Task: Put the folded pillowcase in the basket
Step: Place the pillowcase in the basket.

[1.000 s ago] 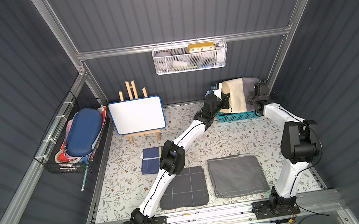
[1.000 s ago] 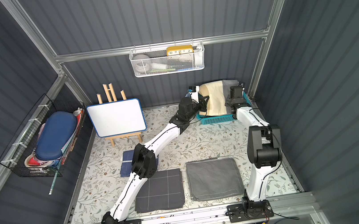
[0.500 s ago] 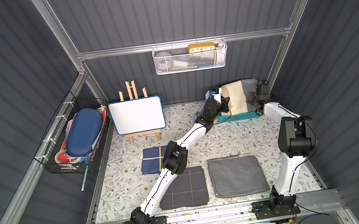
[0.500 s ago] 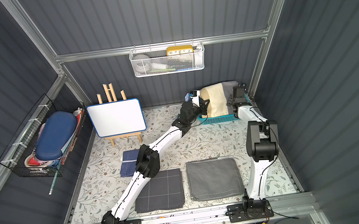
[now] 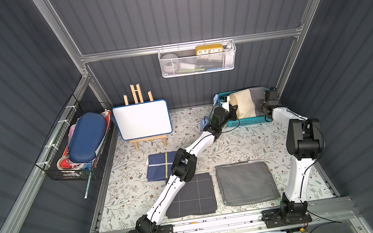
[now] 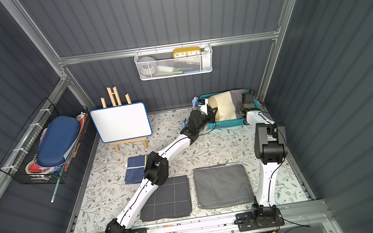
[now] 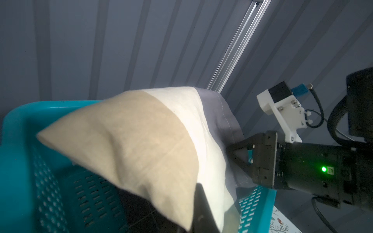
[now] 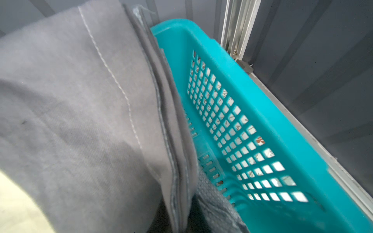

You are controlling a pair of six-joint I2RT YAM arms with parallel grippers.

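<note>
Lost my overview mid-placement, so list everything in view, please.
pillowcase: one, beige, cream and grey, arched over the basket
basket: one, teal, far right corner of the table
navy cloth: one, folded, table middle
grid cloth: one, dark, folded, table near edge
grey cloth: one, folded, beside the grid cloth
whiteboard: one, white with blue frame, on a wooden easel, far left
wall basket: one, white mesh, back wall, holds a yellow clock
wire basket: one, black, left wall, holds a blue case
left gripper: black, shut on the pillowcase's beige end
right gripper: black, shut on its grey end
</note>
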